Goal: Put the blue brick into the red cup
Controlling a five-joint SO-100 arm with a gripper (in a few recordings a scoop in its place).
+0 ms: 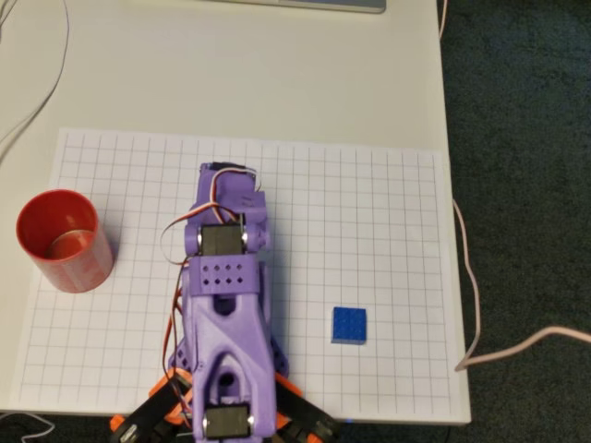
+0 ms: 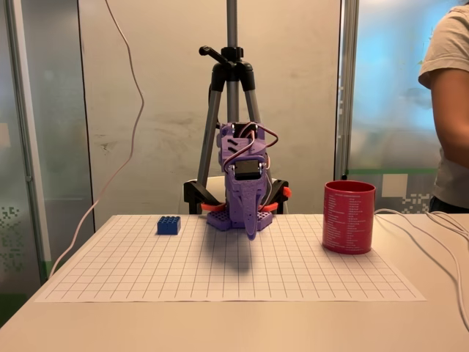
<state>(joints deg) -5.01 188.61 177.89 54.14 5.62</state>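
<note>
Looking from the front of the tabletop [image 2: 220, 323] toward the back, we see that nothing of the task is done yet. The white gridded paper sheet [image 2: 220, 271] covers the far part of the surface. On it, at the right in the fixed view, stands the round red plastic cup with white printed text on its sides [image 2: 349, 218], upright and with nothing blue inside as far as the overhead view shows [image 1: 63, 238]. Well apart from it, at the left in the fixed view, the small bright blue studded plastic brick [image 2: 168, 225] lies flat on the grid, untouched. Between them the purple arm's end effector [image 2: 250, 227] hangs folded, point down, near its orange base [image 1: 166, 406]; we cannot tell whether its jaws are parted or closed. We judge that reaching, grasping, carrying and dropping all remain. Behind stand a tripod [image 2: 231, 88] and a person [image 2: 448, 110].
</note>
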